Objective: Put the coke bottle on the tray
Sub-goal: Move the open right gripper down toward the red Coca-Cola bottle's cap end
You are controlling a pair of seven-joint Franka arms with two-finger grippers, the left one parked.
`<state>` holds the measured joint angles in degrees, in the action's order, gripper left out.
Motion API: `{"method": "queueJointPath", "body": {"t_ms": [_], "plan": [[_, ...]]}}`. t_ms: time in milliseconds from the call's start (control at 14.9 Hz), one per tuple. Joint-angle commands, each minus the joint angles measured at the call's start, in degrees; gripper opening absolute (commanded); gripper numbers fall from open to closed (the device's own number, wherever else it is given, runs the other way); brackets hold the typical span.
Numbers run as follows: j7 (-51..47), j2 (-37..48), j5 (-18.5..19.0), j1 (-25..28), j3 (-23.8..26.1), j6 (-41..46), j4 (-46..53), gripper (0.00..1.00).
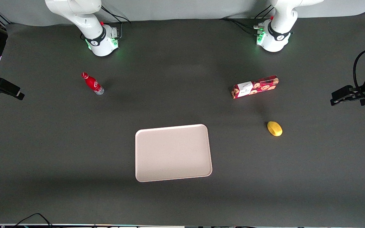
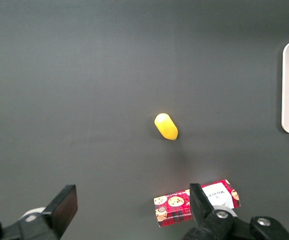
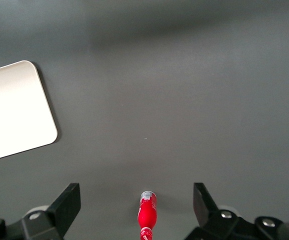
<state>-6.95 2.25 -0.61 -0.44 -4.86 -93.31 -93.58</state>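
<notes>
The coke bottle [image 1: 92, 84], small and red with a red cap and a silvery base, is on the dark mat near the working arm's base. It lies on its side. In the right wrist view the bottle [image 3: 147, 215] shows between my gripper's two fingers, well below them and touching neither. My gripper [image 3: 137, 205] is open wide and empty. In the front view it [image 1: 8, 89] hangs at the working arm's end of the table. The pale pinkish-beige tray [image 1: 173, 153] lies empty, nearer the front camera than the bottle, and also shows in the right wrist view [image 3: 9, 115].
A long red cookie box [image 1: 255, 87] and a small yellow object [image 1: 274, 128] lie toward the parked arm's end of the table. Both arm bases [image 1: 101, 41] stand at the table's edge farthest from the front camera.
</notes>
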Motion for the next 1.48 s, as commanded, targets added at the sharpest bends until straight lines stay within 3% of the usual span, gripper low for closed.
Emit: {"method": "queueJointPath", "body": {"t_ms": [0,738,1140,1409], "plan": [[1.06,1.08,-0.44,0.27,-0.33,0.40,-0.54,1.00],[-1.65,3.18,-0.88,1.06,1.33,4.28,-4.57,1.00],[-4.56,23.65,-0.97,1.15,5.47,-15.99,-38.46,1.00],[-5.00,31.14,-1.23,1.23,7.06,-29.89,-55.72,1.00]]}}
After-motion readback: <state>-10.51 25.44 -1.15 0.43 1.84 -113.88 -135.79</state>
